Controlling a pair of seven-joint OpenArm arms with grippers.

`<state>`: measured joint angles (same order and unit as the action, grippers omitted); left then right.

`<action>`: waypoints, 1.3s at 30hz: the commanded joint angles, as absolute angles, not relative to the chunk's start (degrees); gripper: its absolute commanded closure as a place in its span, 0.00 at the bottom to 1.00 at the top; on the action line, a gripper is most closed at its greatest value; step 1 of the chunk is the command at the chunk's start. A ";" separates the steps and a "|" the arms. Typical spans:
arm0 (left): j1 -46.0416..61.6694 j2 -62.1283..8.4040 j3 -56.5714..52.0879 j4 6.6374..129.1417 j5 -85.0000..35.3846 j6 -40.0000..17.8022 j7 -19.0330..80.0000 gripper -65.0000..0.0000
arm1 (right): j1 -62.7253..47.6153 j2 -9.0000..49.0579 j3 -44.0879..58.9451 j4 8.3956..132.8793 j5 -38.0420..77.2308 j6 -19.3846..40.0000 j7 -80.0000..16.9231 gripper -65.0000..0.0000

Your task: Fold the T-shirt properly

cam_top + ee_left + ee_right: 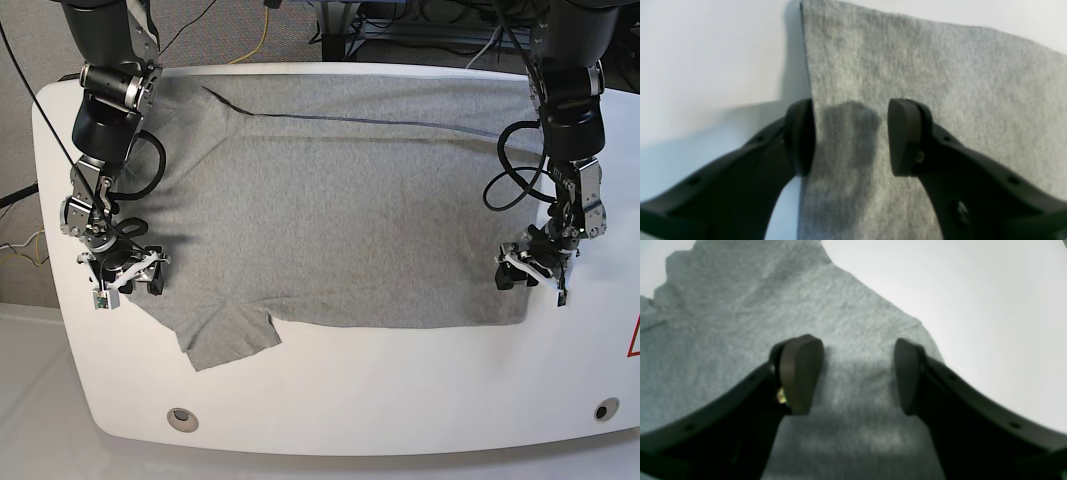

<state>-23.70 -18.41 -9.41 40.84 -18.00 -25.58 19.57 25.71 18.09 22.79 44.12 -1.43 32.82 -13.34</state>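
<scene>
- T-shirt (350, 220) lay spread flat on white table (400, 400), covering most of its width, one sleeve (230, 340) sticking out toward the front edge
- dark seam line ran across the shirt near the far edge
- left gripper (530, 268) sat low at the shirt's side edge, on base view's right; jaws spread apart
- in left wrist view, left gripper (850, 136) straddled the shirt's (923, 100) straight edge: one finger (801, 136) right at the edge over bare table (706, 66), the other finger (905, 136) over fabric; nothing pinched between them
- right gripper (128, 272) sat at the opposite side of the shirt, near the sleeve; jaws also spread
- in right wrist view, right gripper (857, 373) was over grey cloth (740, 323), both pads above fabric, gap open, no fold clamped; whether the tips touched the cloth I couldn't tell
- two round holes (180, 418) in table front; no containers in view
</scene>
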 commanded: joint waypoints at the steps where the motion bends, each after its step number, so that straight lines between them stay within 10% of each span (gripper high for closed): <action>1: -24.84 -18.95 -9.38 41.55 -17.65 -25.44 20.39 0.49 | 27.63 19.28 22.81 45.13 -1.77 32.77 -11.53 0.44; 24: -25.21 -19.30 -9.58 41.61 -18.04 -26.11 19.78 0.49 | 26.76 19.18 23.04 44.60 -2.49 32.54 -11.52 0.45; 34: -25.51 -19.40 -9.40 41.84 -18.47 -25.98 19.53 0.50 | 26.44 19.19 23.34 44.84 -1.89 32.99 -11.38 0.94; 39: -25.83 -19.47 -9.43 42.26 -18.39 -25.74 19.36 0.50 | 26.54 19.06 23.41 44.91 -1.96 32.80 -11.49 1.00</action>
